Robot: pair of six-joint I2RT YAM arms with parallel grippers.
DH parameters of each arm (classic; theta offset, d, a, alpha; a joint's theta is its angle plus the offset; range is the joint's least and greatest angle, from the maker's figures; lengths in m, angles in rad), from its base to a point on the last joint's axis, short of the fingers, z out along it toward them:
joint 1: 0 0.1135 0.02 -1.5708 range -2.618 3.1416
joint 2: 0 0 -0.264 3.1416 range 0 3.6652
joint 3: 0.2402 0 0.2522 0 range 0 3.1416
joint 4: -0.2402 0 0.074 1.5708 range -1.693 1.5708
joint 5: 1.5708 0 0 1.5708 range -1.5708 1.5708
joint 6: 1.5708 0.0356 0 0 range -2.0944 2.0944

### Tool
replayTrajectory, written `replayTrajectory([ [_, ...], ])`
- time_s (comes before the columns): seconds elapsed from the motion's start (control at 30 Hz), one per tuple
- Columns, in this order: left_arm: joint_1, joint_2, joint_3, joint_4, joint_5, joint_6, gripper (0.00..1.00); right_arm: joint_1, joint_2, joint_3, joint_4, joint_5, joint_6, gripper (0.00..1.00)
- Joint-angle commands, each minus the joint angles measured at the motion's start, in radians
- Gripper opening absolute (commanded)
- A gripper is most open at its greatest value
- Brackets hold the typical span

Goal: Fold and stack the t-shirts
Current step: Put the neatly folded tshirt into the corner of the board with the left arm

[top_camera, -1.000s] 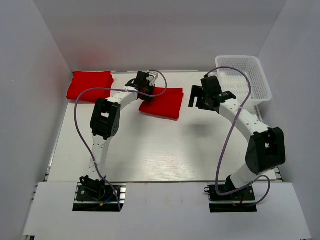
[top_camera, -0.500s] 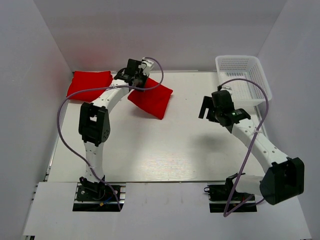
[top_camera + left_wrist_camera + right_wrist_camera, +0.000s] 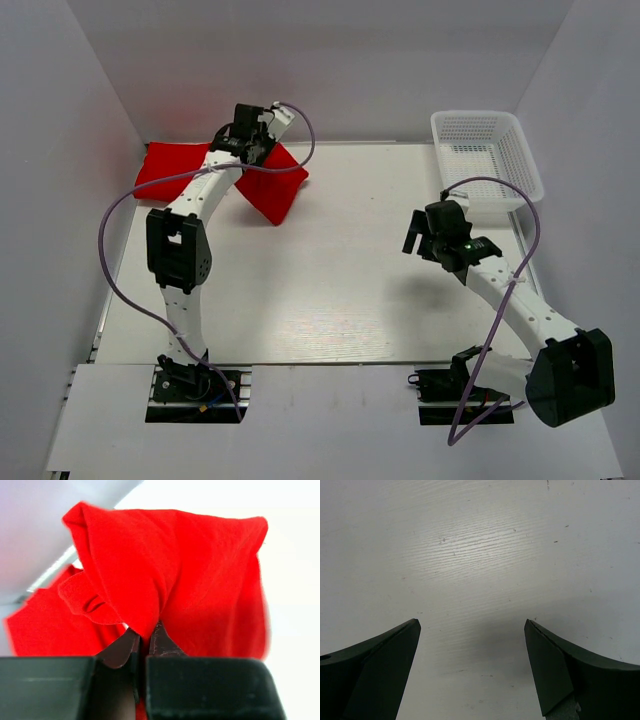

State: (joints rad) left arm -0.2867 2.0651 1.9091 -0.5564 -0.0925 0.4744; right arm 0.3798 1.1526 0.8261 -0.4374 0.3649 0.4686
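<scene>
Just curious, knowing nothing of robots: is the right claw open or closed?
Open. The right gripper shows fingers wide apart, only table between them.

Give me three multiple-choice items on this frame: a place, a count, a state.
1. Where does the basket stand? A) far right corner of the table B) far left corner C) between the arm bases
2. How many red shirts show? A) one B) two C) four
3. The right fingers are: A) shut on a shirt B) open over bare table C) shut on the basket
Key: 1 A, the top view shows it far right. 2 B, one lies far left, one hangs from the left fingers. 3 B, a wide gap shows only tabletop.
</scene>
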Motion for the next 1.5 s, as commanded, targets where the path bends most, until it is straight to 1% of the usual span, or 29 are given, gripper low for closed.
replayTrajectory([
  [0.0,0.02,-0.065,0.114,0.003,-0.027,0.095,0.0,-0.005,0.008,-0.002,0.048,0.025,0.015,0.9],
  [0.07,0.032,-0.065,0.145,-0.013,-0.027,0.095,0.0,-0.001,0.019,-0.001,0.049,0.02,0.018,0.9],
  [0.1,0.046,-0.065,0.163,-0.026,-0.004,0.095,0.0,-0.004,0.03,0.001,0.052,0.017,0.016,0.9],
  [0.2,0.067,-0.065,0.174,-0.042,0.005,0.105,0.0,-0.004,0.048,0.008,0.058,0.005,0.007,0.9],
  [0.33,0.089,-0.089,0.125,0.006,0.005,0.105,0.0,-0.002,0.119,0.067,0.046,0.002,-0.004,0.9],
  [0.4,0.099,-0.101,0.125,0.016,-0.019,0.096,0.0,-0.001,0.145,0.093,0.016,0.009,-0.004,0.9],
  [0.5,0.129,-0.129,0.114,0.052,-0.029,0.096,0.0,-0.001,0.16,0.137,0.006,-0.007,-0.013,0.9],
  [0.63,0.153,-0.151,0.114,0.07,-0.018,0.096,0.0,-0.001,0.164,0.151,0.014,-0.038,-0.022,0.9],
  [0.93,0.222,-0.169,0.114,0.079,-0.029,0.087,0.0,-0.004,0.197,0.234,-0.027,-0.014,-0.062,0.9],
  [1.07,0.245,-0.169,0.114,0.079,-0.004,0.069,0.0,-0.001,0.226,0.287,-0.047,0.011,-0.062,0.9],
  [1.23,0.302,-0.134,0.143,0.098,0.031,0.05,0.0,-0.001,0.254,0.327,-0.046,0.022,-0.068,0.9],
  [1.33,0.326,-0.096,0.153,0.107,0.066,0.04,0.0,-0.002,0.274,0.367,-0.073,0.042,-0.07,0.9],
  [1.47,0.348,-0.054,0.153,0.116,0.076,0.03,0.0,-0.001,0.291,0.398,-0.098,0.074,-0.073,0.9],
])
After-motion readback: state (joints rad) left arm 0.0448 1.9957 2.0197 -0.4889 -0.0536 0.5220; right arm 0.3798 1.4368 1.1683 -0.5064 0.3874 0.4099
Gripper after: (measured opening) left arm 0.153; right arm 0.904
